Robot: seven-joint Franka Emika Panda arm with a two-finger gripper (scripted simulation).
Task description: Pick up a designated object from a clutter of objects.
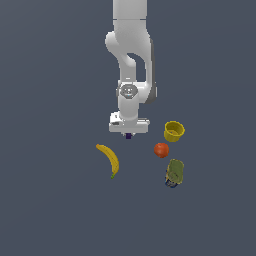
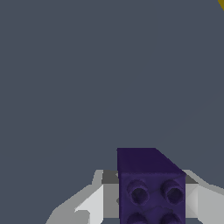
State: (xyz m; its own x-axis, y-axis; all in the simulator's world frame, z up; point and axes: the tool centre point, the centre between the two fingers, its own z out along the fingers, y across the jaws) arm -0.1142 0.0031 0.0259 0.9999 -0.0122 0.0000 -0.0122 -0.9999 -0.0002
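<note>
Two pale fingers of the claw are pressing against the purple block, seemingly gripping it, left of the yellow cup and beyond the banana.

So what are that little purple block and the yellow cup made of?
The purple block, seated between the end effector fingers, looks like moulded plastic: round studs on one face, toy-brick style, with a dull sheen. The yellow cup also reads as smooth plastic, uniformly coloured and thin-walled. Both are simulator renders, so these are only guesses.
</note>
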